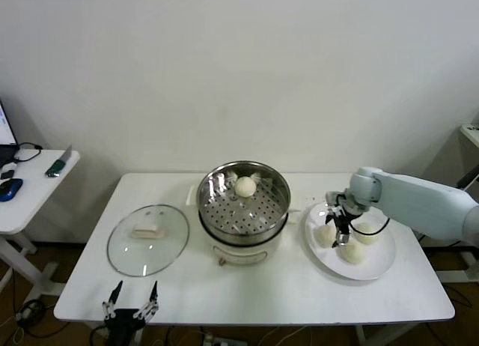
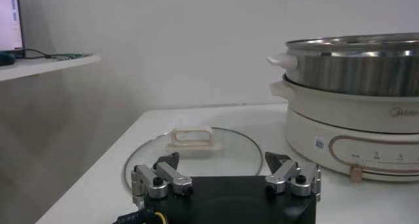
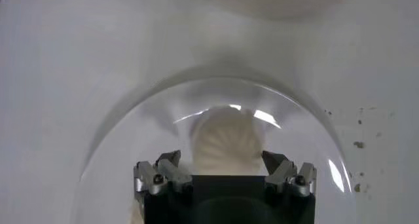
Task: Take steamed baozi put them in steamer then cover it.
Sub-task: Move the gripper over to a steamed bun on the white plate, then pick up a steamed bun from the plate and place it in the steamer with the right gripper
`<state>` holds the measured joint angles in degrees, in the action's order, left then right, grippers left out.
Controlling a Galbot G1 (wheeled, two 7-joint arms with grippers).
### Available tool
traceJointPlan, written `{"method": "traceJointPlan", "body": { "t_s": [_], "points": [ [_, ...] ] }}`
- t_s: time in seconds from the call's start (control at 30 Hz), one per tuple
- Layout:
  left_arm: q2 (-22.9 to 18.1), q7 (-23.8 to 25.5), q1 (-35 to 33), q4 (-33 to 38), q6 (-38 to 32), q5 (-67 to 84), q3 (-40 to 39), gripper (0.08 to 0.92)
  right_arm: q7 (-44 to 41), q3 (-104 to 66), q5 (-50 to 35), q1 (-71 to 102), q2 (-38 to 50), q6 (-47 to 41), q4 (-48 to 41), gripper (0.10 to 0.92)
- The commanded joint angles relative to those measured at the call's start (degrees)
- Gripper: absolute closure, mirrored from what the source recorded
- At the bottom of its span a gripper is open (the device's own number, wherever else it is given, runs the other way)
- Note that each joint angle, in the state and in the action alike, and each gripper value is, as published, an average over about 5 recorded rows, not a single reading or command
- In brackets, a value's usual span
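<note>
Right gripper (image 1: 341,220) hangs with jaws spread, empty, over 3 cream-white dough buns (image 1: 352,252) on the flat white plate (image 1: 382,267); 1 bun (image 1: 245,186) sits inside the shiny steel steamer (image 1: 278,204). Left gripper (image 1: 132,299) waits open near the glass lid (image 1: 147,240).

White table (image 1: 247,297), white plate (image 1: 383,265) at its right, side desk (image 1: 30,192) with mouse (image 1: 9,189)

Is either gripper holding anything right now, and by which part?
Nothing is held. The right gripper hangs open over a baozi on the plate; the left gripper waits open near the cover.
</note>
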<state>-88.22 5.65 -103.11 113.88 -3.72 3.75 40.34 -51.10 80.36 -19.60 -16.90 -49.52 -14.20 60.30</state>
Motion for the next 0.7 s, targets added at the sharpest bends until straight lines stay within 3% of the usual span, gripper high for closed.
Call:
{"method": "traceJointPlan", "body": {
  "t_s": [0.03,0.23,0.43,0.7],
  "points": [
    [0.0,0.0,0.0,-0.1,0.0,0.1,0.1,0.177,0.0,-2.5,2.0,2.6,-1.5,0.0,-3.3,0.203],
    [-0.1,-0.1,-0.1,0.0,0.0,0.2,0.1,0.177,-0.1,-2.6,2.3,2.9,-1.2,0.3,-2.8,0.203],
    [-0.1,-0.2,0.1,-0.2,-0.1,0.2,0.0,0.177,0.0,-3.5,2.4,2.9,-1.3,1.0,-2.3,0.286],
    [-0.1,-0.2,-0.2,0.1,-0.3,0.0,-0.4,0.177,-1.7,-2.0,2.2,-1.7,0.2,2.1,0.7,0.311]
  ]
}}
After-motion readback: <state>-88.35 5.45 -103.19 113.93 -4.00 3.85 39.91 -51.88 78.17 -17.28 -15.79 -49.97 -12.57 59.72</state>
